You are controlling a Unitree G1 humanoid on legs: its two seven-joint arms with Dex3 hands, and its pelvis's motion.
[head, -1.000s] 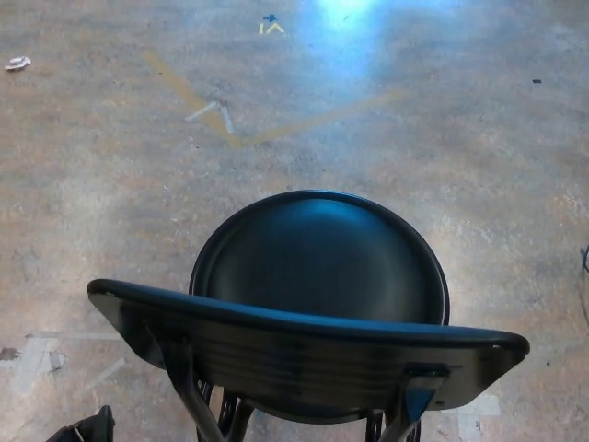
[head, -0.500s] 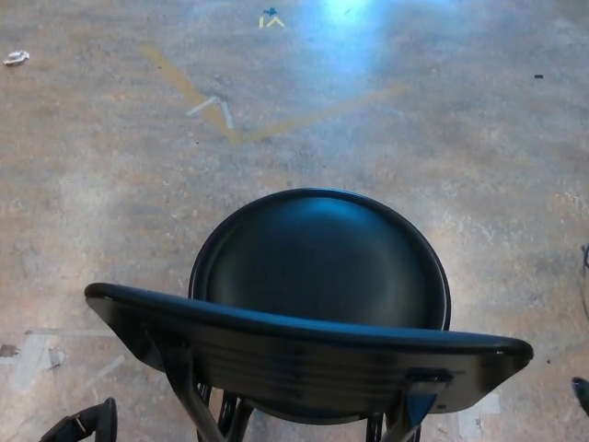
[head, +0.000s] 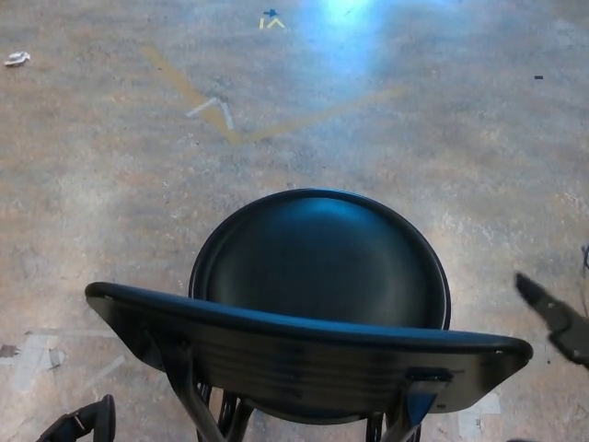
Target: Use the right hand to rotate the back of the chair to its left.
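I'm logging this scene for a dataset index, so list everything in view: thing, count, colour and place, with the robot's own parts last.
chair: one, black, round seat at centre, curved backrest across the bottom nearest the camera.
floor: one, mottled grey-brown concrete, filling the view, with a bluish glare at top centre.
tape marks: several, yellowish and white, on the upper left floor, plus a small yellow and blue mark at the top edge.
white scrap: one, far upper left.
left hand: one, black, bottom left corner, apart from the chair.
right hand: one, dark, right edge, beside the backrest's right end, not touching it.
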